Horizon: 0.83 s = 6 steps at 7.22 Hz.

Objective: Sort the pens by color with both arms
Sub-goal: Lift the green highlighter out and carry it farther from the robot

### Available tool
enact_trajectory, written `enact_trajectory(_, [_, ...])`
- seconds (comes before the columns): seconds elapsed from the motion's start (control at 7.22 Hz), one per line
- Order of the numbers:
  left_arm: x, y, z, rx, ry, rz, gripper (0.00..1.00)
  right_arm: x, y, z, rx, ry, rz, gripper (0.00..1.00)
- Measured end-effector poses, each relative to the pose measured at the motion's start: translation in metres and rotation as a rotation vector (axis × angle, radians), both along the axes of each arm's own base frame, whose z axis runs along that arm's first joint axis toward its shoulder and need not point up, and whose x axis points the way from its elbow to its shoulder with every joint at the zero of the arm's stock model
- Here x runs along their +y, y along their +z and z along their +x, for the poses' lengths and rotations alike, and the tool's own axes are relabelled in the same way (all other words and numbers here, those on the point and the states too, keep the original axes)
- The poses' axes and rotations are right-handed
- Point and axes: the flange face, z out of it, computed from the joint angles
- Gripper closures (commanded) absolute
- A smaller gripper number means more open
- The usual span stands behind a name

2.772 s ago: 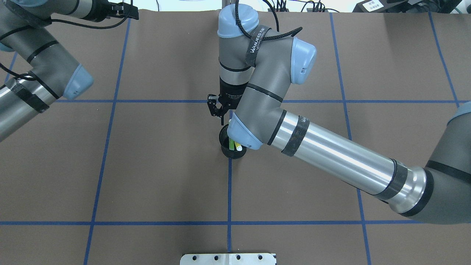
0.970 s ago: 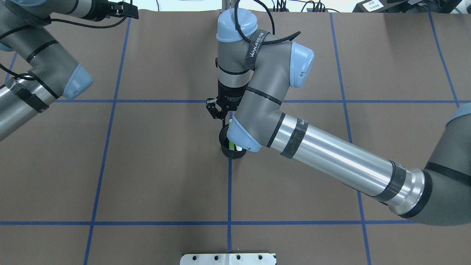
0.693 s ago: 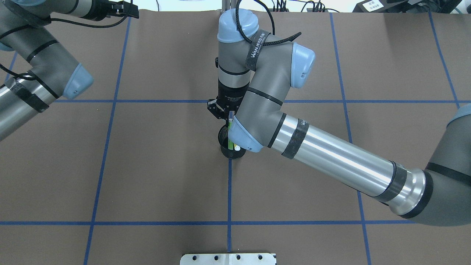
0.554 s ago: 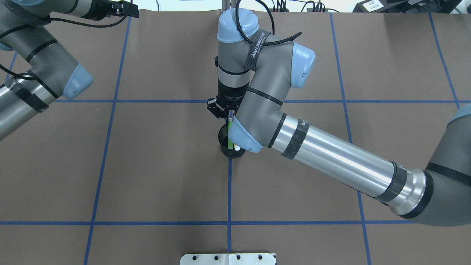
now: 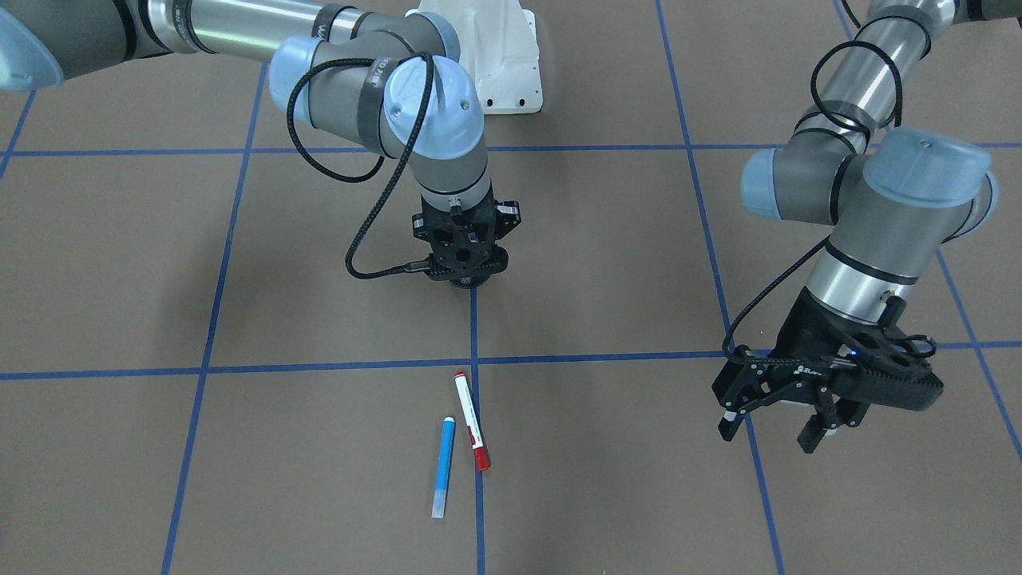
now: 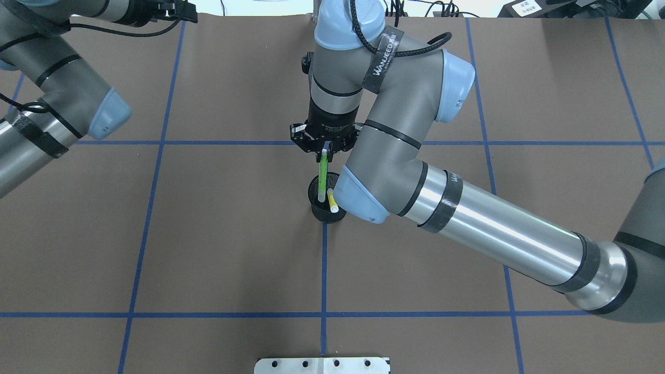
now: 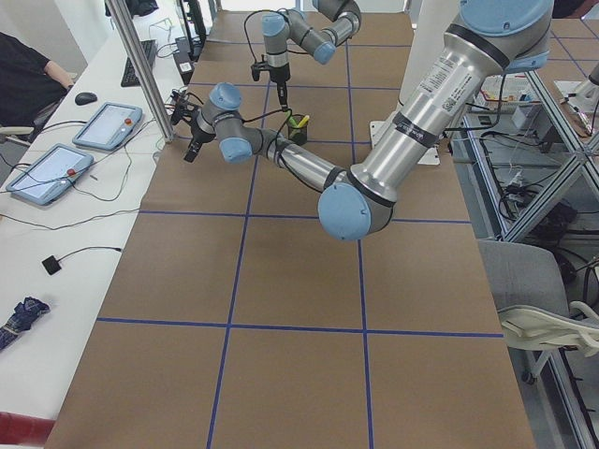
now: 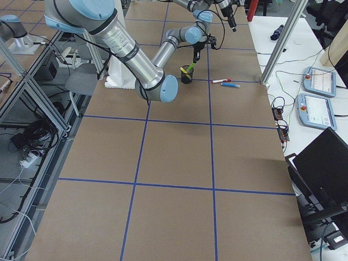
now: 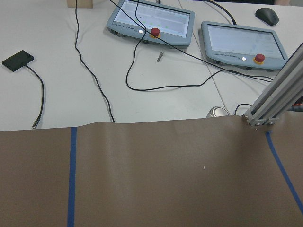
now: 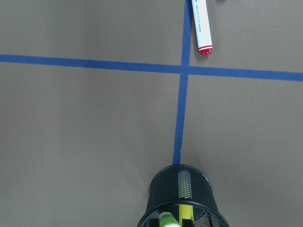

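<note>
At far left the left gripper (image 5: 768,435) hangs above the paper (image 6: 234,249), fingers spread wide with nothing between them. Its wrist view shows the paper's far edge close ahead and a white desk (image 9: 94,71) beyond. A wide stretch of paper lies between it and the right gripper (image 6: 326,150), well apart at the table's middle. That one points straight down and pinches the green pen (image 6: 322,176) by its top end, fingers pressed on the barrel. The pen hangs nearly upright with its lower end over the mouth of the cup (image 6: 324,216) (whether it has cleared the rim cannot be told). The yellow pen (image 6: 332,204) leans inside the cup, which stands on the lengthwise tape line (image 6: 323,270). Farther out, past the tape crossing, the red-ended pen (image 5: 471,422) lies along that line. The blue pen (image 5: 443,467) lies just beside it on its right, not touching. The right arm (image 6: 488,223) reaches in from the near right. Compared with 0.6 s ago, the right gripper has risen and the green pen, then mostly sunk in the cup, is drawn up; the left arm (image 6: 57,98) has not moved.
</note>
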Motion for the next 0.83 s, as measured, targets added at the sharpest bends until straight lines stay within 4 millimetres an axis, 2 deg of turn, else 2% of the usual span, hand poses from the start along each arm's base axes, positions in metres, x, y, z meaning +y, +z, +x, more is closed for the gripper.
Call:
enact_trajectory(0.28, [0.003, -0.006, -0.002, 0.018, -0.008, -0.001, 0.0, 0.006, -0.029, 0.05, -0.04, 0.102, 0.124, 1.0])
enact_trajectory(0.42, [0.005, -0.007, -0.003, 0.023, -0.01, -0.003, 0.0, 0.009, -0.041, 0.063, -0.047, 0.149, 0.177, 1.0])
enact_trajectory(0.55, [0.008, -0.005, -0.005, 0.026, -0.011, -0.003, 0.0, 0.009, -0.048, 0.07, -0.031, 0.213, 0.237, 1.0])
enact_trajectory(0.83, [0.009, -0.004, -0.008, 0.026, -0.014, -0.003, 0.0, 0.005, -0.055, 0.073, -0.004, 0.326, 0.339, 1.0])
